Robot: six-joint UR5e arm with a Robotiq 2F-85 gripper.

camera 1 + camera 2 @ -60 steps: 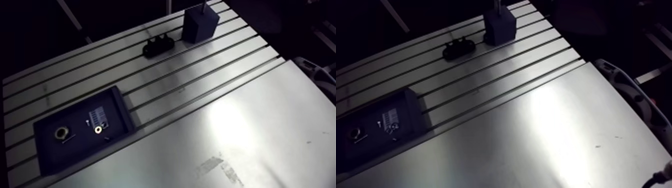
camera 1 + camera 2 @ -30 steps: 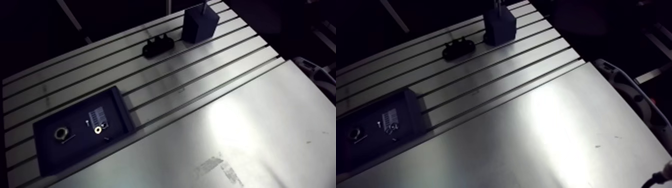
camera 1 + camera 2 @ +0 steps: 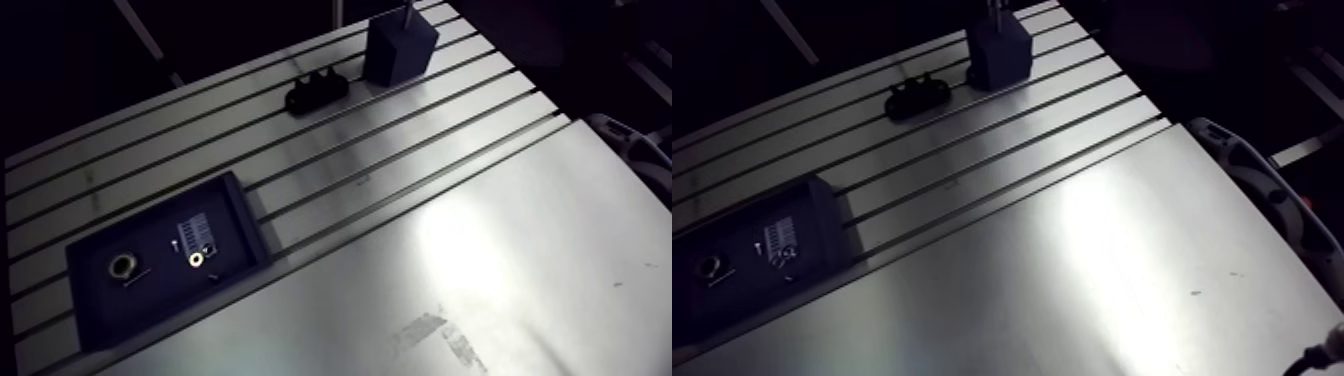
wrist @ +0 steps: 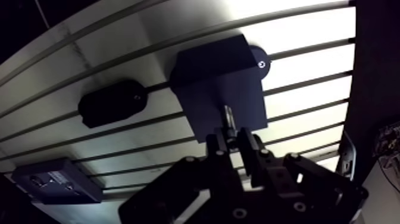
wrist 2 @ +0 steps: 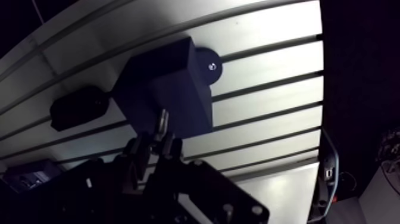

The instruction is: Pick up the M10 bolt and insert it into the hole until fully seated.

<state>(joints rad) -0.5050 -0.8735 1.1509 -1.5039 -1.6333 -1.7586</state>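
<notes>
The gripper (image 4: 232, 142) pinches the bolt (image 4: 228, 118), shank pointing ahead onto the block (image 4: 208, 65) beneath. Held in line like this, it should push straight in.

The claw (image 4: 231, 142) pinches the bolt (image 4: 228, 117) over a dark block (image 4: 217, 77). A black oval part (image 4: 113, 103) lies beside the block, and a tray (image 4: 56, 180) sits farther along the slotted counter (image 4: 297, 36).
</notes>
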